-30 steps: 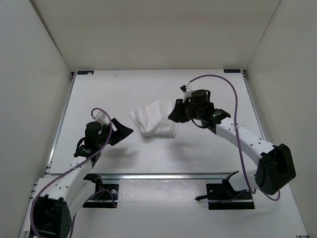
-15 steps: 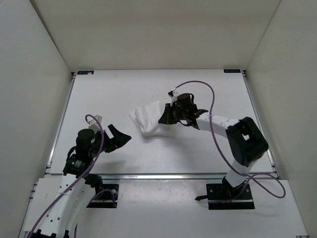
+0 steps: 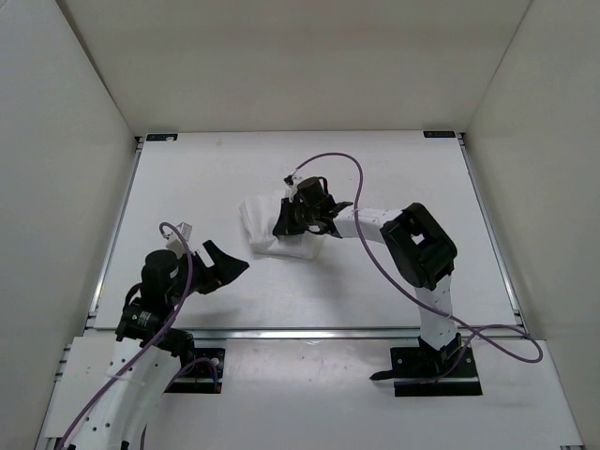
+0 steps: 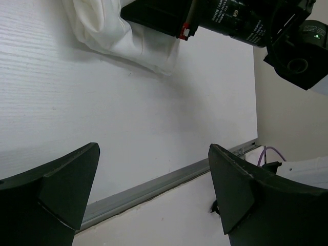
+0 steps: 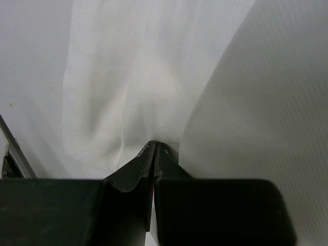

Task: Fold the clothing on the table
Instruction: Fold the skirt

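Both arm bases are seen bolted at the near edge of the bench (image 3: 375, 169), behind a metal rail (image 3: 328, 331) that runs across the front. Just past the rail, on the left side, the left end effector (image 3: 228, 266) is held over bare bench surface with its jaws spread wide and nothing between them. This is confirmed in the left wrist view, where the left end effector (image 4: 154, 197) frames only bench (image 4: 102, 113) and rail. It is kept apart from the clothing (image 3: 261, 230), which lies beyond it.

The clothing is found near the middle of the bench, slightly left of centre, bunched into a compact white heap. The same heap is seen at the top of the left wrist view, clothing (image 4: 110, 31) partly covered by the right arm.

The right end effector (image 3: 287, 225) is pressed onto the right side of the heap. In the right wrist view the right end effector (image 5: 154, 147) is closed, with creases of the clothing (image 5: 154, 77) gathered into the tips, so fabric is pinched. A purple cable (image 3: 349, 169) is looped above the right arm. Black corner brackets (image 3: 161, 137) are seen at the far edge.
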